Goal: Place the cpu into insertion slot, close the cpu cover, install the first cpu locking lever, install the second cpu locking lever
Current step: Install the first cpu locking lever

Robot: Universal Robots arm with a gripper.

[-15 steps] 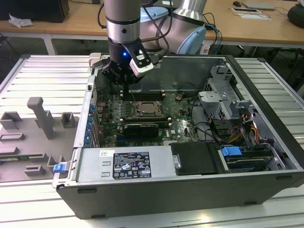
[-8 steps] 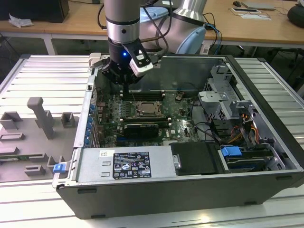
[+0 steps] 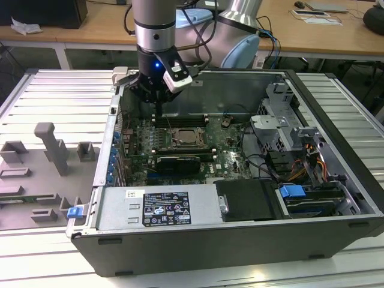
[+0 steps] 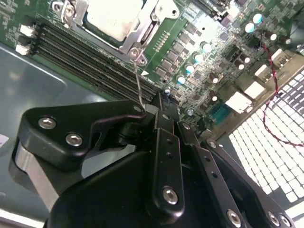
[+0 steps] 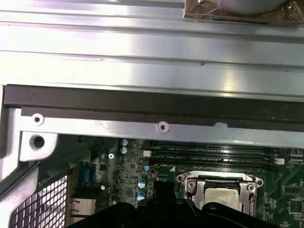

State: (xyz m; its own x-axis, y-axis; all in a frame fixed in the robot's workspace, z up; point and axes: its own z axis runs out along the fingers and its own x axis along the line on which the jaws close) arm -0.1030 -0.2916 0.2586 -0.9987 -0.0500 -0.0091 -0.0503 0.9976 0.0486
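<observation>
The gripper (image 4: pixel 164 97) hangs low over the motherboard (image 4: pixel 190 47), fingers closed together. The cpu (image 4: pixel 111 16) lies seated under the lowered cpu cover (image 4: pixel 145 33)

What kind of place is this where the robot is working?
Probably a robotics lab or workshop: a robot arm reaches into an open computer case on a ribbed metal table, with wooden desks behind.
</observation>
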